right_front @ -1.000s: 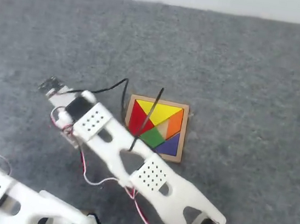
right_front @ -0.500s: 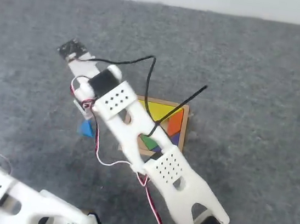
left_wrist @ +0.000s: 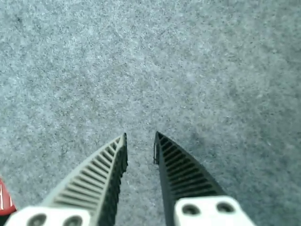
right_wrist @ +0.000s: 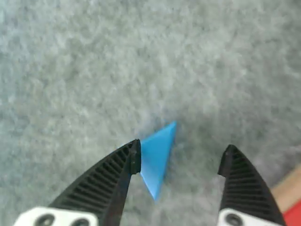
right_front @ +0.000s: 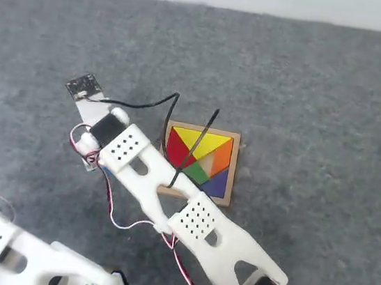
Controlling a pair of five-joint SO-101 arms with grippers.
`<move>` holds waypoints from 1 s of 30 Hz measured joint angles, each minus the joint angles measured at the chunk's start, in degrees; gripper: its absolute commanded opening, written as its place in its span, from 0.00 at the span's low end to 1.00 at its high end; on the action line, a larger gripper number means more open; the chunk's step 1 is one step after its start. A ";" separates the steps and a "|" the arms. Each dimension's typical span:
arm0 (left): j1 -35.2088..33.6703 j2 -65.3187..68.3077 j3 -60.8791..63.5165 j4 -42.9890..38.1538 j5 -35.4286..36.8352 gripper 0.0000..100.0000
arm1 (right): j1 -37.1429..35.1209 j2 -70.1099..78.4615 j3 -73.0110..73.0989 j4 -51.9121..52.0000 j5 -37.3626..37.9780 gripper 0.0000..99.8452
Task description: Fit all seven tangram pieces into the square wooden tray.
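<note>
Right gripper (right_wrist: 182,157) | you are holding jaws wide, straddling blue triangle (right_wrist: 157,157) at lower centre, lining up its pickup for tray (right_front: 230,179) | left gripper (left_wrist: 140,141) idling narrow, empty

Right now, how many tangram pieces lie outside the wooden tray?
1: the blue triangle, on the carpet between the right gripper's open fingers, near the tray. The right arm may hide others.

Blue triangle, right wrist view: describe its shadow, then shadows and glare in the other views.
Right wrist view: blue triangle throws a faint shadow on the carpet; no glare. Left wrist view: a dim patch beside the left gripper. High view: even light, no glare on the wooden tray.
</note>
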 measured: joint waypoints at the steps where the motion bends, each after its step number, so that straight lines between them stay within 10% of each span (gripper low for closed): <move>1: 0.00 0.00 0.00 0.00 0.00 0.10 | 0.00 0.44 0.00 -0.79 -0.18 0.30; 23: 0.00 0.00 0.00 0.00 0.00 0.10 | -3.08 4.31 -1.67 -0.35 -1.85 0.29; 30: 0.00 0.00 0.00 0.00 0.00 0.10 | -2.55 4.31 -1.76 -0.18 0.79 0.12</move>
